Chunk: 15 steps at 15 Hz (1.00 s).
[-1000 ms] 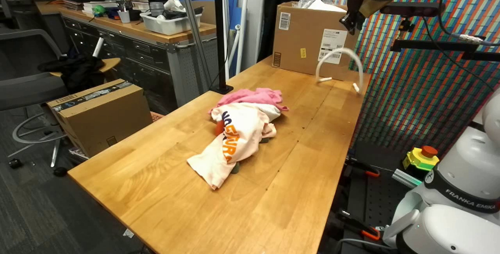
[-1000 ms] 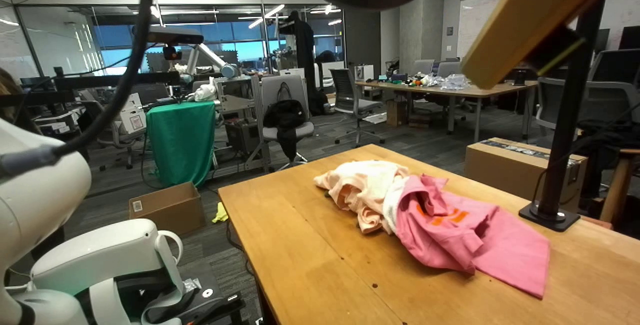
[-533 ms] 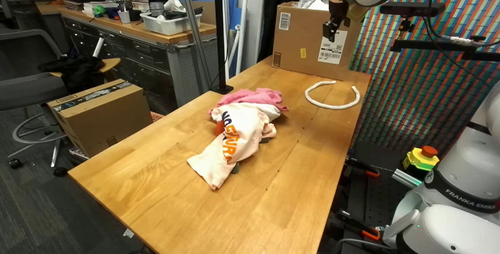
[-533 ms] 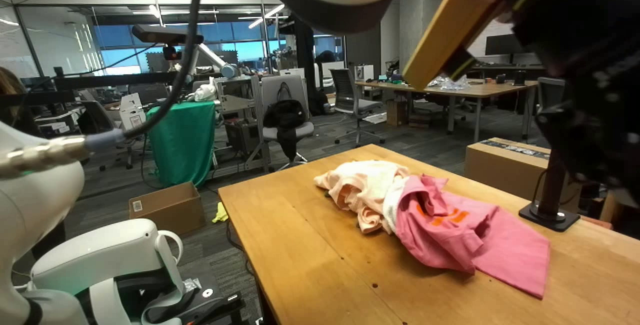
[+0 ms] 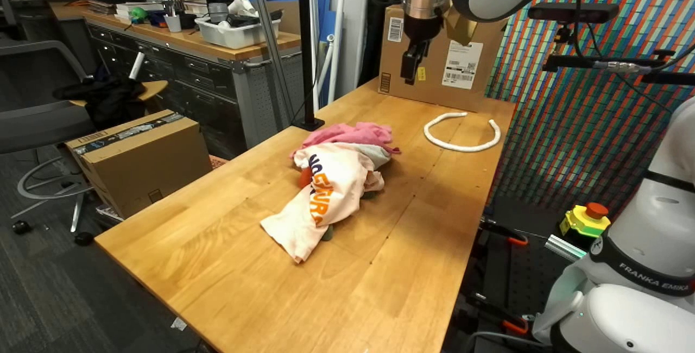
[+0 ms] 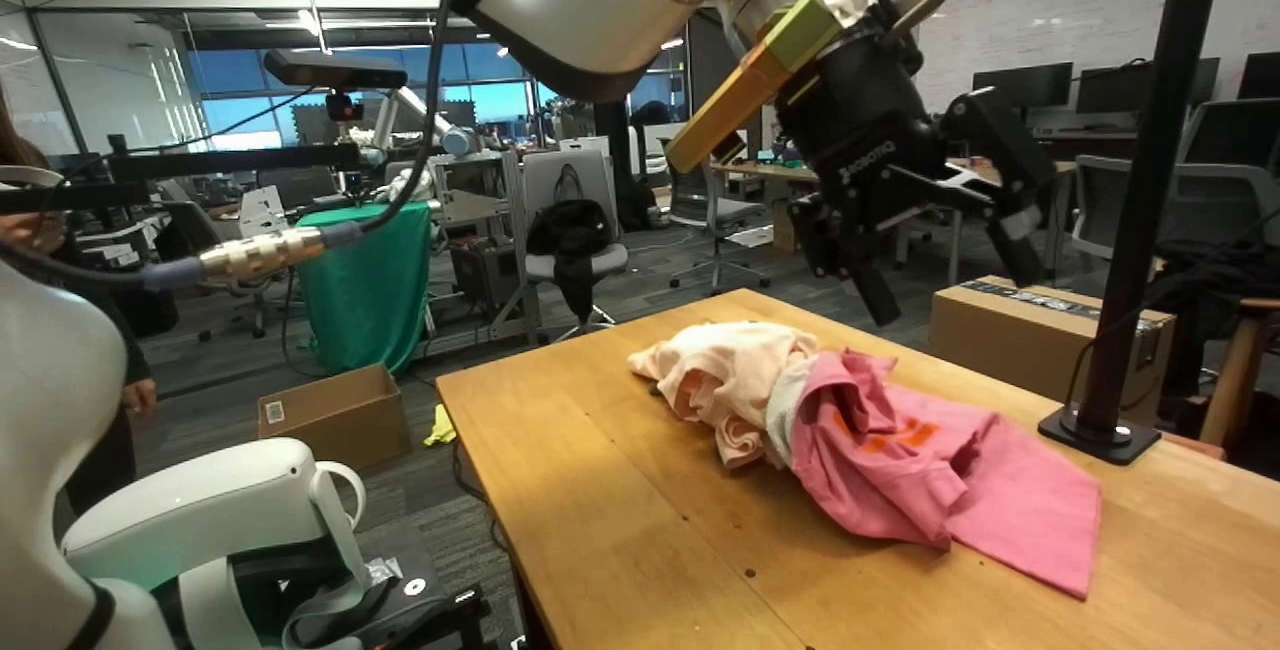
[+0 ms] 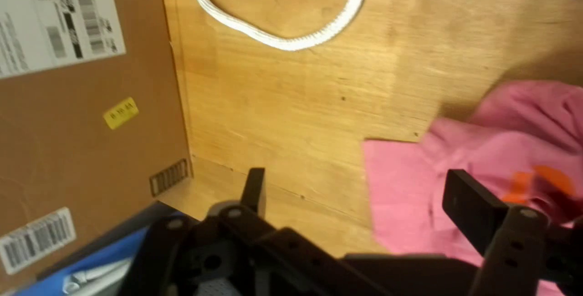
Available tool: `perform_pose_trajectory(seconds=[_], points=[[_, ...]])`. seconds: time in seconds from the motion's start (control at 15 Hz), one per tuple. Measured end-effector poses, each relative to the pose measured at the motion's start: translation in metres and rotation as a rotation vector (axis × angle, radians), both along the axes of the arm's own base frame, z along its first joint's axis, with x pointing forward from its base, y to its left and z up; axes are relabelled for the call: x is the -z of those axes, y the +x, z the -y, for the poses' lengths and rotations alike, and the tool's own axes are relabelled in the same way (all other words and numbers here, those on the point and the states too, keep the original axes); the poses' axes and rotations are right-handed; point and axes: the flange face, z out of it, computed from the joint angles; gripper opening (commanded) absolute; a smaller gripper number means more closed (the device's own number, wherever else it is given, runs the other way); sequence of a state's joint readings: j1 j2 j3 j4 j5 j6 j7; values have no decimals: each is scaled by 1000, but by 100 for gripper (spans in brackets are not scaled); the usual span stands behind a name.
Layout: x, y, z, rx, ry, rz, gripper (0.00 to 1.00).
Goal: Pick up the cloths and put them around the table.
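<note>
The cloths lie heaped on the wooden table (image 5: 217,244). A cream cloth (image 5: 331,190) with orange print is on top, a pink cloth (image 5: 353,134) behind it. Between these two shows a white cloth (image 5: 376,153), now in shade. Bits of a red cloth (image 5: 305,179) and a dark green cloth (image 5: 327,233) peek from underneath, mostly hidden. My gripper (image 6: 952,290) hangs above the table near the pink cloth's end, apart from the heap. Its fingers are wide apart with nothing between them. In the wrist view, one fingertip (image 7: 469,207) appears over the pink cloth (image 7: 401,186).
An open ring of white cord (image 5: 461,148) lies flat on the table near the robot-side edge. A large cardboard box (image 5: 418,60) stands at the table's far end. On the edge opposite the robot, a black pole (image 6: 1110,400) rises close to the pink cloth.
The cord, arched upright below my gripper a second ago, has dropped flat onto the table. My gripper has moved away from the cord towards the heap, and its jaws have opened. The cloths have stayed put.
</note>
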<state>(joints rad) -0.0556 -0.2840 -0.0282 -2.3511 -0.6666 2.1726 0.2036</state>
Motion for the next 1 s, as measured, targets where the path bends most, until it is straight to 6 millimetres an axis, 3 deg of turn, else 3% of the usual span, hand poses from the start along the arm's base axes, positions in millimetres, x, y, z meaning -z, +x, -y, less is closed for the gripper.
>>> perform_pose_trajectory(seconds=[0.2,0.67,1.0], points=[[10,13,-38,-155,63,-16,100],[41,39,-98,-491,212,-117,100],[65,57,-108,-648,295,-213,100]])
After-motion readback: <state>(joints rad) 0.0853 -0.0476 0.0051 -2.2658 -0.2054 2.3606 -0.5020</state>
